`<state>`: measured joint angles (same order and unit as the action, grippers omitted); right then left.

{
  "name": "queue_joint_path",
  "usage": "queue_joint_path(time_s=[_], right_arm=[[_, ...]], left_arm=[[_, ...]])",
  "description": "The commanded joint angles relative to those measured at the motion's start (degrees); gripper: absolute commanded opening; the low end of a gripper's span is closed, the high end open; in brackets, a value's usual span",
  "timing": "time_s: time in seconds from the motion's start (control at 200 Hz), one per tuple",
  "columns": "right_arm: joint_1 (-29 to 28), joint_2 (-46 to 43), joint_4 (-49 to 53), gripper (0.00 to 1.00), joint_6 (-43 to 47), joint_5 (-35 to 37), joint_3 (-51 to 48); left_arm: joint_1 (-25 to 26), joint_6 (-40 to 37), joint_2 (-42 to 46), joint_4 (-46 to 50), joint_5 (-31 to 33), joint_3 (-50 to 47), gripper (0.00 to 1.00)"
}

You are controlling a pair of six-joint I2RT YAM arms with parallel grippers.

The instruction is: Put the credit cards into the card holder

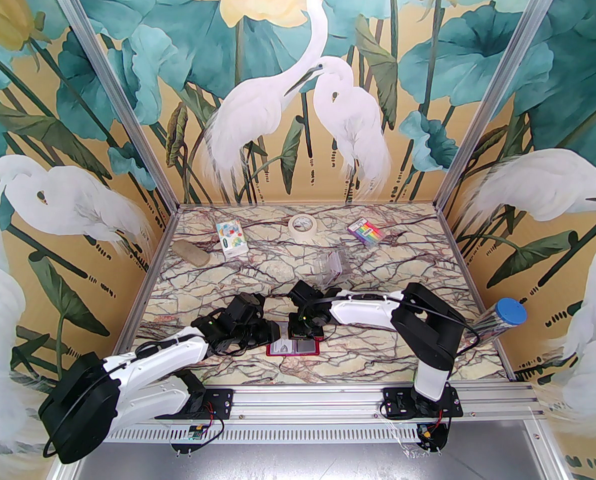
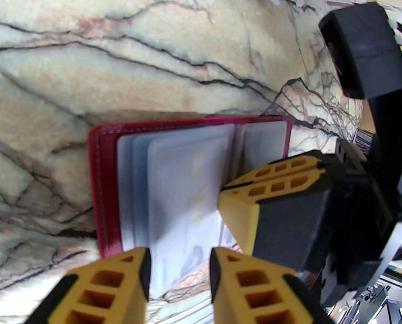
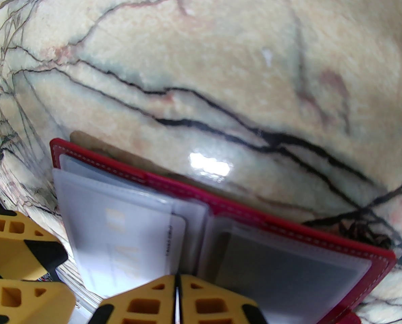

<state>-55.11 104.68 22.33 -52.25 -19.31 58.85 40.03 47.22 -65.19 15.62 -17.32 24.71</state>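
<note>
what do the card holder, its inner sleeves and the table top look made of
Card holder: glossy dark red leather or imitation, with pale stitching along the rim. Inner sleeves: frosted soft plastic, since a card shows through. Table top: polished marble look, cream with dark veins and a glare spot; possibly printed laminate.

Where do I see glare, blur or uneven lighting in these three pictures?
Right wrist: a white glare patch on the table just beyond the card holder. Left wrist: the credit card looks soft, its print unreadable. Top external: evenly lit, sharp.
</note>
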Motion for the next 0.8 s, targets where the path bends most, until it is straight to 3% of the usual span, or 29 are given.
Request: queue_joint_path(time_s=[0.0, 0.365, 0.795], right_arm=[[-0.1, 1.0, 0.9, 0.09, 0.7, 1.5, -1.6], [-0.1, 1.3, 1.0, 0.09, 0.9, 1.3, -1.5], [-0.1, 1.4, 1.2, 0.09, 1.0, 1.1, -1.3]], left_arm=[[0.0, 0.4, -1.2, -1.8, -1.6, -0.8, 0.35], [0.1, 0.2, -2.9, -2.1, -1.9, -0.7, 0.35], [0.1, 0.1, 2.3, 2.3, 0.4, -0.6, 0.35]])
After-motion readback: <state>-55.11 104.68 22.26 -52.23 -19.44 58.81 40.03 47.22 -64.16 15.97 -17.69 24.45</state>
